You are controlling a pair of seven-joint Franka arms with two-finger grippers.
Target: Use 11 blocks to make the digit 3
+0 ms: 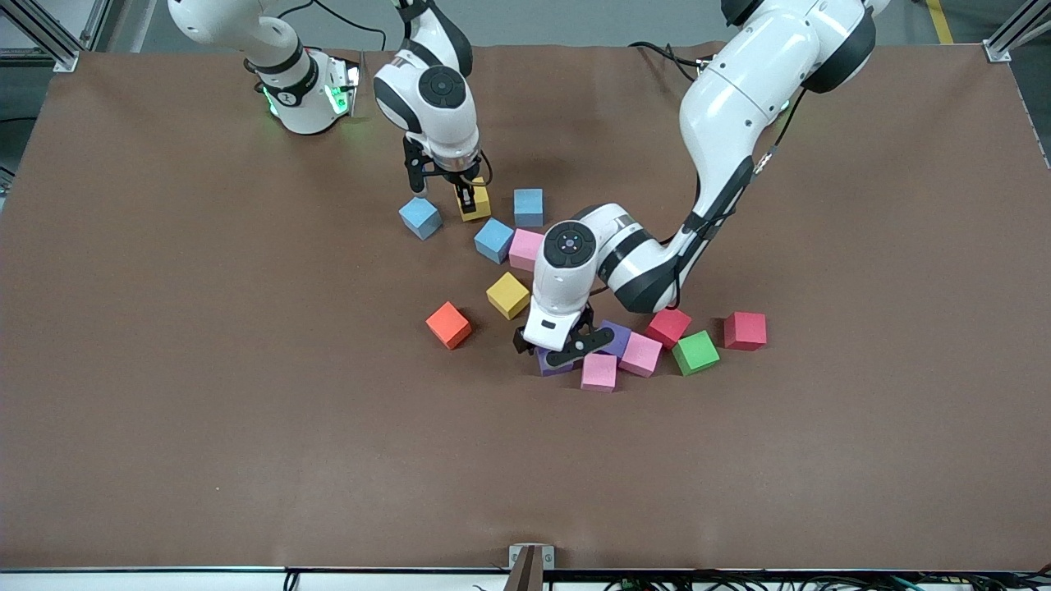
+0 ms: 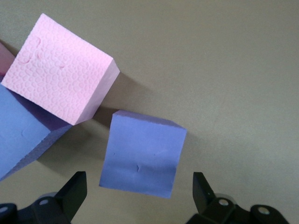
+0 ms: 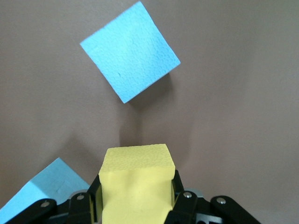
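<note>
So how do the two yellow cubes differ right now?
One yellow cube is clamped in the shut right gripper, among the light blue cubes; the other yellow cube lies free on the table, nearer the front camera, beside the orange cube. Same colour, same size.

Even, bright overhead light falls on the brown matte worktop (image 1: 205,369), with no glare and only short, soft shadows under the small foam cubes. A green indicator glow marks the white robot base (image 1: 308,98). The front view is sharp, its worktop edges slightly bowed. In the left wrist view the purple foam cube (image 2: 142,158) casts a soft shadow; the worktop there looks paler, greenish.
</note>
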